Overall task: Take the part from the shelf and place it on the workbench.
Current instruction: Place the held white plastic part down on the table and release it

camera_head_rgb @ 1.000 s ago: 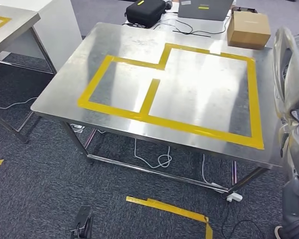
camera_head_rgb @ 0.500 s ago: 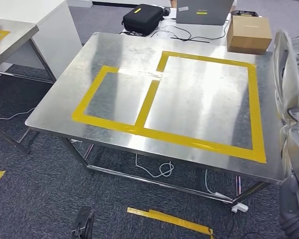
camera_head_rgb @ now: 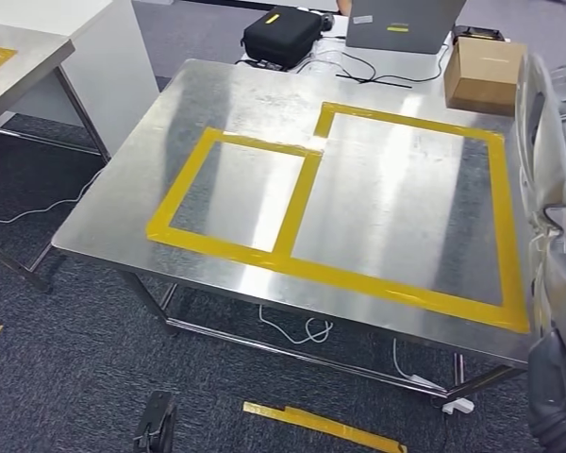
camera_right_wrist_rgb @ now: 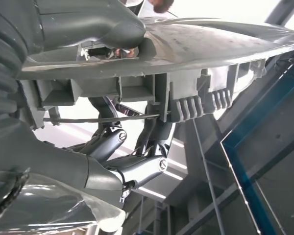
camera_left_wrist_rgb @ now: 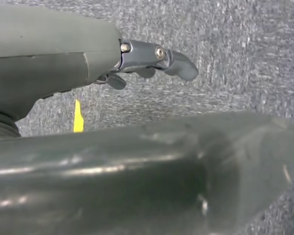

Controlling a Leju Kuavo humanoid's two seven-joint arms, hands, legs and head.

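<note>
The part [camera_head_rgb: 551, 189] is a silver, ribbed, dish-shaped piece wrapped in clear film, held upright at the right edge of the head view, beside the workbench's right end. In the right wrist view my right hand [camera_right_wrist_rgb: 131, 161] grips the part [camera_right_wrist_rgb: 212, 44], with the thumb on one face and the darker fingers [camera_right_wrist_rgb: 153, 164] on the ribbed underside. The steel workbench [camera_head_rgb: 194, 104] lies ahead, marked with a large yellow tape rectangle [camera_head_rgb: 507, 236] and a smaller one [camera_head_rgb: 174, 198]. My left hand [camera_left_wrist_rgb: 149, 58] hangs over grey carpet, fingers apart, holding nothing.
A cardboard box [camera_head_rgb: 483, 74], a black case [camera_head_rgb: 280, 36] and a grey laptop [camera_head_rgb: 401, 21] sit behind the workbench. A second steel table [camera_head_rgb: 17, 57] and a white cabinet [camera_head_rgb: 102, 66] stand at the left. Cables [camera_head_rgb: 302, 330] hang under the bench. A blue frame [camera_right_wrist_rgb: 249, 196] is close to the part.
The whole head picture has shifted, so the camera moved; the workbench now sits slightly further right in view. The part stays in my right hand at the right edge.
</note>
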